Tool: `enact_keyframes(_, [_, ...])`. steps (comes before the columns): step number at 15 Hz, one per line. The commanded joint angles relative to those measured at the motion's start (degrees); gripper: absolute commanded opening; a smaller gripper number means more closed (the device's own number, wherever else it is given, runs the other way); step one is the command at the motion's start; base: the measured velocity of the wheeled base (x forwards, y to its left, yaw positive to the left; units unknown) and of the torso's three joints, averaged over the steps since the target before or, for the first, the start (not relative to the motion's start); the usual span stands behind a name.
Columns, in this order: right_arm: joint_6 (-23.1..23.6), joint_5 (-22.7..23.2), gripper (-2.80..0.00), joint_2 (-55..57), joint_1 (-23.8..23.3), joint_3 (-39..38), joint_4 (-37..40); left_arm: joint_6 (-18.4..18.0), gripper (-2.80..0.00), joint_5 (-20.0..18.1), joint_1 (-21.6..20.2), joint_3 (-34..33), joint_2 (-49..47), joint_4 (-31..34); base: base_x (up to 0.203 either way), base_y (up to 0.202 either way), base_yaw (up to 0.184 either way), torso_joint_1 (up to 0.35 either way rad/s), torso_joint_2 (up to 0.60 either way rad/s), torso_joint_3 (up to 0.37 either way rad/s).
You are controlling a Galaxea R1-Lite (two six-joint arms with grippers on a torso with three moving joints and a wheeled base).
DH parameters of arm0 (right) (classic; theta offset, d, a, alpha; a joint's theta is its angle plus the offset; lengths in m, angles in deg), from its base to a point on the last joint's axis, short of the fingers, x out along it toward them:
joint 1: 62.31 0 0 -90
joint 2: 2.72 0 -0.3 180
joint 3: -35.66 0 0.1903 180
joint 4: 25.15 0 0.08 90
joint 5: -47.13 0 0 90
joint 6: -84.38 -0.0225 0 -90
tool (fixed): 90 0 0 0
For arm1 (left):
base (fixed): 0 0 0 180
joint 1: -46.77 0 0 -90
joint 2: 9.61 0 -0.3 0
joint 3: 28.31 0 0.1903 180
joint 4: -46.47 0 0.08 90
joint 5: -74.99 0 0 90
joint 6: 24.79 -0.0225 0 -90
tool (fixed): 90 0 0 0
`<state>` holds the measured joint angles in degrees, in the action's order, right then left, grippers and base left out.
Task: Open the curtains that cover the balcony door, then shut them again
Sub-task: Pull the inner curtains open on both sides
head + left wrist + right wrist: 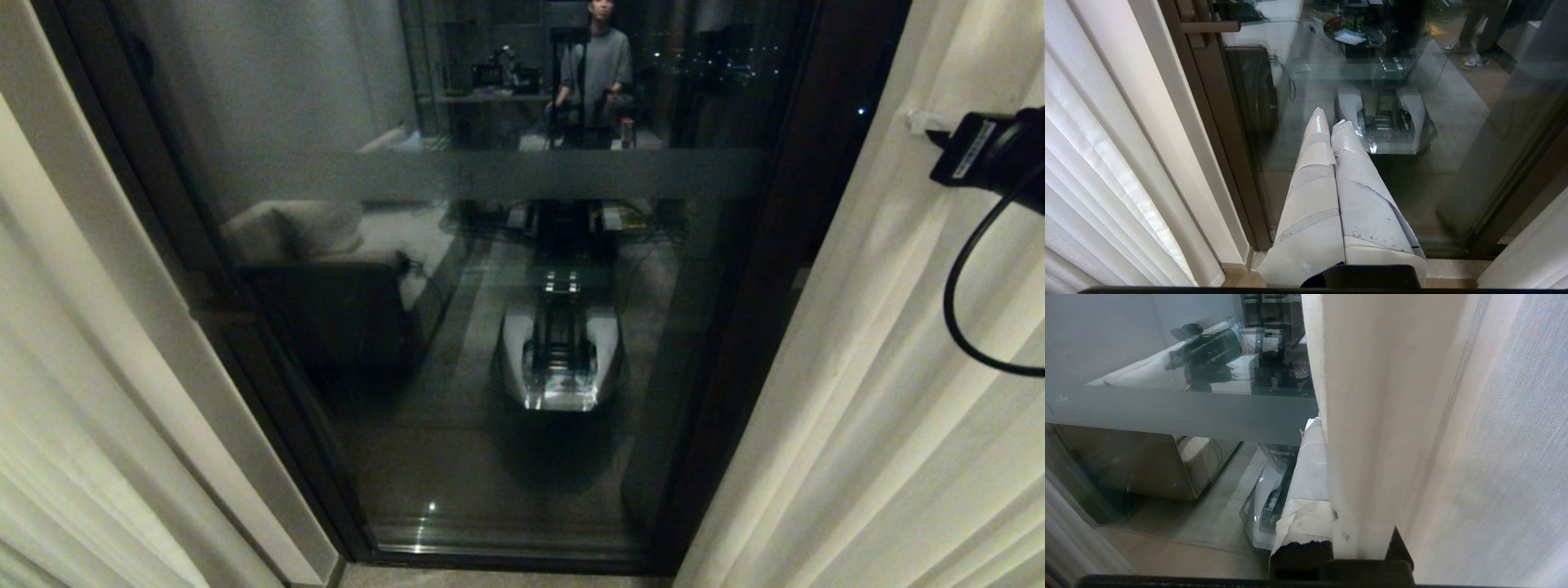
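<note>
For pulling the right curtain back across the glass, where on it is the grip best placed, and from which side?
Probably on the right curtain's straight hemmed inner edge, approached from the balcony door side. That edge hangs free as a narrow vertical fold beside the glass. In the right wrist view the right gripper is shut on that fold already.

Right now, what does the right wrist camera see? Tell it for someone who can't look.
The right gripper is shut on the edge of a cream curtain, which fills most of the view. Beside it is the dark glass door with a frosted band, reflecting the room and the robot.
</note>
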<state>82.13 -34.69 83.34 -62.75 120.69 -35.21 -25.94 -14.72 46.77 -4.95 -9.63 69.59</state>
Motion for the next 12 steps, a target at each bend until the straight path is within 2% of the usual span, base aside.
enact_keyframes(1, [0.0,0.1,-2.80,0.2,0.0,-0.1,-0.2,0.0,-2.80,0.0,0.0,0.0,0.0,0.0,0.000,0.000,0.000,0.000,0.00,0.000])
enact_keyframes(4, [0.0,0.0,-2.80,0.2,-0.1,-0.6,-0.2,0.0,-2.80,0.0,0.0,0.0,0.0,0.0,0.001,-0.059,0.002,0.000,0.00,0.001])
enact_keyframes(12, [0.1,-0.1,-2.80,0.2,-0.9,-0.4,-0.2,0.0,-2.80,0.1,0.0,0.0,0.0,0.0,0.000,-0.187,0.003,0.002,0.00,0.002])
